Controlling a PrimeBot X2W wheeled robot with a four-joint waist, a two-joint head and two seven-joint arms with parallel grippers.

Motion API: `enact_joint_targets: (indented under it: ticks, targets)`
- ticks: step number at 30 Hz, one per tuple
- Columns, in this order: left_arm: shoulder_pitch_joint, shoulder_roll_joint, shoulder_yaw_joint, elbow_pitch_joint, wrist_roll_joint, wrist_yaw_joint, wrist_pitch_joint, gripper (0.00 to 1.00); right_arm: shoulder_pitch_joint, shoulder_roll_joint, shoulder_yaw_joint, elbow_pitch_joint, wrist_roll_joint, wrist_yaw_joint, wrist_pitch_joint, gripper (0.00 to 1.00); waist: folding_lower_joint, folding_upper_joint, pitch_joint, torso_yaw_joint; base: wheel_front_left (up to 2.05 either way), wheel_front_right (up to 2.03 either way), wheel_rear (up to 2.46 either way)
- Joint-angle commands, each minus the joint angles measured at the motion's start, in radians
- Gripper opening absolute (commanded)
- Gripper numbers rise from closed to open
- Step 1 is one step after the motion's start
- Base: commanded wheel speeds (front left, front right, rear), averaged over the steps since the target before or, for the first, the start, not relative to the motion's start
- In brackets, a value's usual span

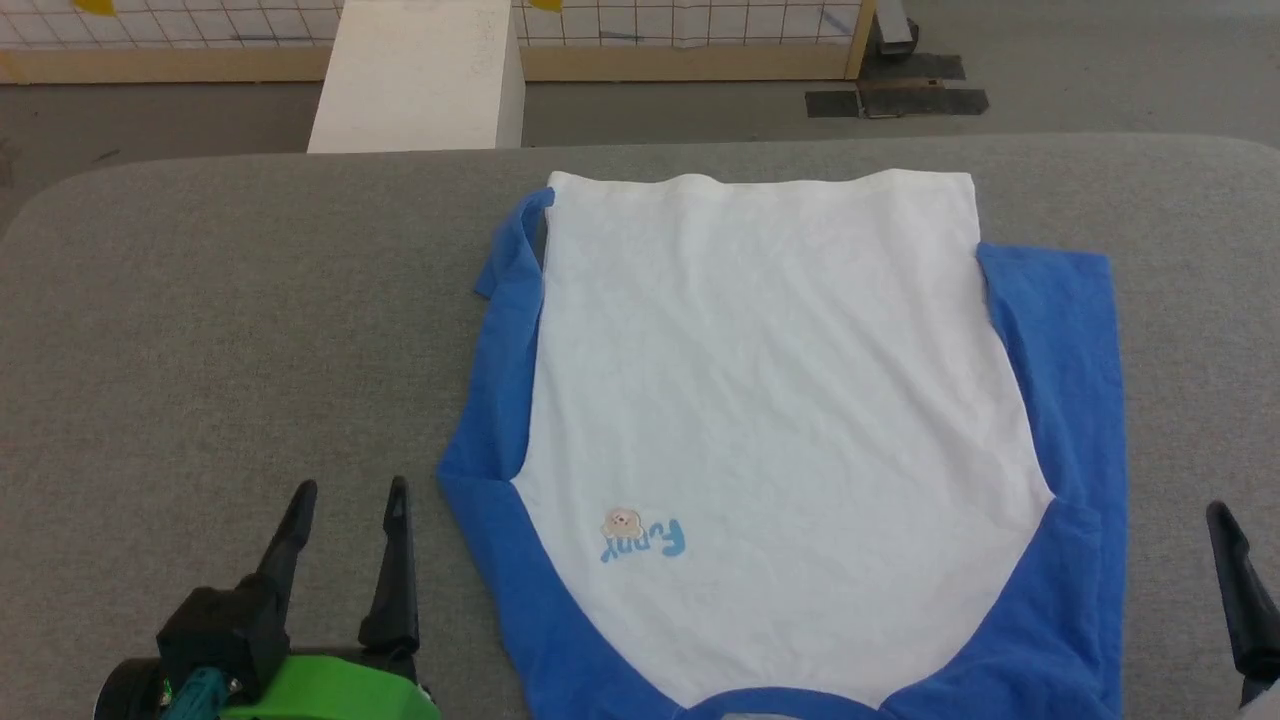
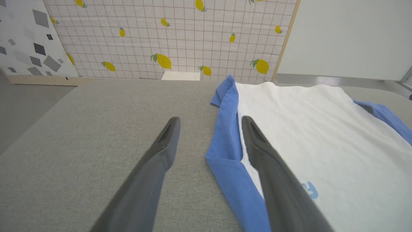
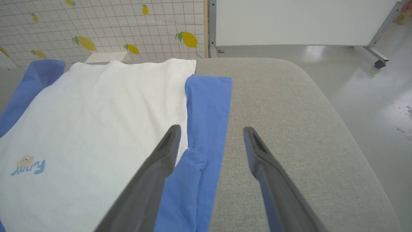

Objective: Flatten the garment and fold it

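Note:
The garment (image 1: 760,400) lies flat and face up on the grey table (image 1: 200,320), collar at the near edge, hem at the far side. Its blue sleeves are folded in along both sides of the white body, and a tiny emblem (image 1: 640,535) sits on the chest. My left gripper (image 1: 350,490) stands open just left of the garment's near left corner, holding nothing. In the left wrist view its right finger (image 2: 273,167) hangs over the blue sleeve edge (image 2: 227,129). My right gripper (image 3: 211,129) is open and empty at the garment's right side (image 3: 206,109), one finger (image 1: 1235,580) showing at the lower right.
The padded table has rounded corners; bare cloth stretches left of the garment and in a narrower strip (image 3: 289,129) to its right. Beyond the far edge stand a white block (image 1: 420,70) and a lemon-patterned partition (image 2: 161,32). Grey floor (image 3: 370,96) lies to the right.

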Motion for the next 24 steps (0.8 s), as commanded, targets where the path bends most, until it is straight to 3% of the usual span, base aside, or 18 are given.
enact_joint_targets:
  ticks: [1, 6, 9, 13, 17, 24]
  targets:
    - [-0.014, -0.028, 0.010, 0.005, 0.013, 0.013, -0.041, 1.00, -0.027, 0.010, 0.005, -0.002, -0.025, -0.002, -0.037, 1.00, 0.0000, 0.0000, -0.010, -0.007, 0.00, 0.00, 0.00]
    - [0.004, -0.103, 0.061, 0.060, 0.052, 0.069, -0.176, 1.00, -0.069, 0.060, 0.011, 0.048, -0.091, -0.002, -0.184, 1.00, 0.0000, 0.0000, -0.028, -0.024, 0.00, 0.00, 0.00]
    - [-0.007, -0.115, 0.053, 0.084, 0.069, 0.056, -0.189, 1.00, -0.072, 0.076, 0.029, 0.082, -0.099, -0.002, -0.227, 1.00, 0.0000, 0.0000, -0.020, -0.028, 0.00, 0.00, 0.00]
    - [-0.113, -0.063, 0.034, 0.120, 0.106, 0.008, -0.134, 1.00, -0.084, 0.082, 0.052, 0.111, -0.100, -0.002, -0.257, 1.00, 0.0000, 0.0000, 0.014, -0.030, 0.00, 0.00, 0.00]
    - [-0.312, 0.018, 0.031, 0.145, 0.140, -0.066, 0.001, 1.00, -0.115, 0.083, 0.058, 0.120, -0.096, -0.002, -0.278, 1.00, 0.0000, 0.0000, 0.077, -0.030, 0.00, 0.00, 0.00]
    - [-0.712, 0.076, 0.025, 0.281, 0.112, -0.248, 0.239, 1.00, -0.188, 0.084, 0.076, 0.126, -0.081, -0.002, -0.293, 1.00, 0.0000, 0.0000, 0.238, -0.043, 0.00, 0.00, 0.00]
